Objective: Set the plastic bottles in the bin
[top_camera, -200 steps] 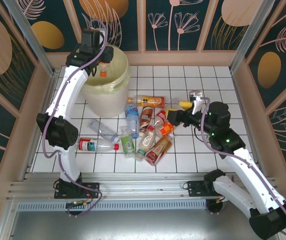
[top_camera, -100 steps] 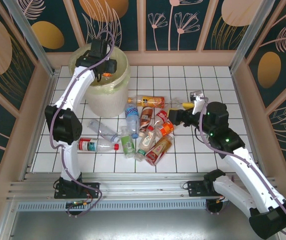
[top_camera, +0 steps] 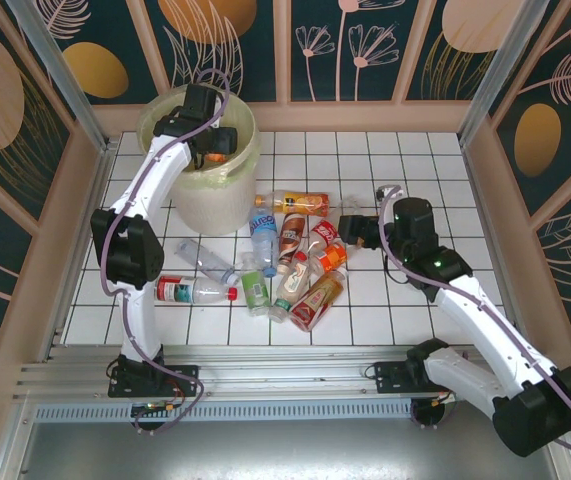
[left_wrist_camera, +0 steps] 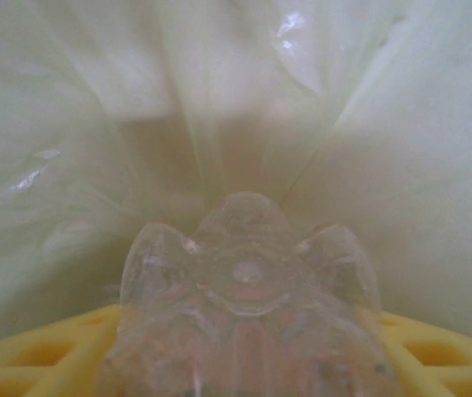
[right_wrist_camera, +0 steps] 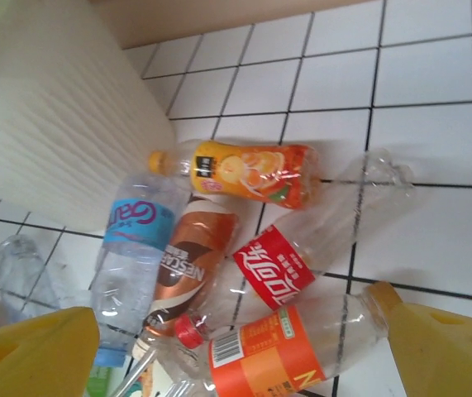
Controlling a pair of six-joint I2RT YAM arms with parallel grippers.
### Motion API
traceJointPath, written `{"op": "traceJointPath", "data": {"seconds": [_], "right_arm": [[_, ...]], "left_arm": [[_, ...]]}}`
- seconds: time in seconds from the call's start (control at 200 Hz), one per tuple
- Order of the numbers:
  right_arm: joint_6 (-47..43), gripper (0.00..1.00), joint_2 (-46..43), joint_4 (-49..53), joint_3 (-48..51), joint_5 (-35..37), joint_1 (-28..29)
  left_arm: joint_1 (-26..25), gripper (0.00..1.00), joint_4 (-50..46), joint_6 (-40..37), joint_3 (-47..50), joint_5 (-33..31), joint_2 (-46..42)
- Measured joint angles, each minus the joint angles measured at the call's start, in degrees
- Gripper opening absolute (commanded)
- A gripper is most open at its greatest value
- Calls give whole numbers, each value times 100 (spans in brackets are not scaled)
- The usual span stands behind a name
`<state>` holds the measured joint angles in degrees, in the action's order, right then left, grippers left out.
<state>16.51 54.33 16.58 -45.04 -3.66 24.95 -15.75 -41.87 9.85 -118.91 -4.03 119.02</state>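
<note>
- Found the left claw over the mouth of the bin, at the far left of the surface.
- Saw a clear bottle, base toward the wrist camera, between its yellow fingers, with the pale liner all around.
- Could not tell whether that claw was clamped on the bottle or loose.
- Found the right claw spread open and empty, at the right edge of the heap of bottles in the middle of the surface.
- Saw an orange-juice bottle on its side at the far end of the heap, near the bin wall.
- Noted a blue-label bottle, a brown-label bottle and a red-label bottle side by side just nearer, touching.
- Saw an orange-label bottle nearer again, between the right claw's yellow fingers in the wrist view but not gripped.
- Spotted a red-capped bottle and a green-label bottle on the near left of the heap.
</note>
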Motion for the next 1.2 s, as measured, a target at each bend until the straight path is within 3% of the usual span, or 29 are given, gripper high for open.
{"op": "traceJointPath", "data": {"seconds": [0.145,0.265,0.601,0.706,0.851,1.021,1.201], "right_arm": [[83,91,17,66,0,201,-24],[98,91,17,105,0,280,-83],[210,90,9,293,0,802,-358],[352,90,-15,476,0,1113,-525],[649,94,-17,750,0,1447,-933],[905,99,15,944,0,1956,-1226],[1084,99,446,938,114,2352,-1521]], "left_arm": [[0,93,7,22,68,57,-63],[2,98,76,96,409,105,-396],[2,99,1172,186,2057,745,-2465],[7,99,1853,260,2852,1215,-3289],[9,99,2710,358,3716,2369,-4028],[-168,99,3574,647,4612,3412,-4461],[-752,99,4253,855,5180,3873,-4542]]}}
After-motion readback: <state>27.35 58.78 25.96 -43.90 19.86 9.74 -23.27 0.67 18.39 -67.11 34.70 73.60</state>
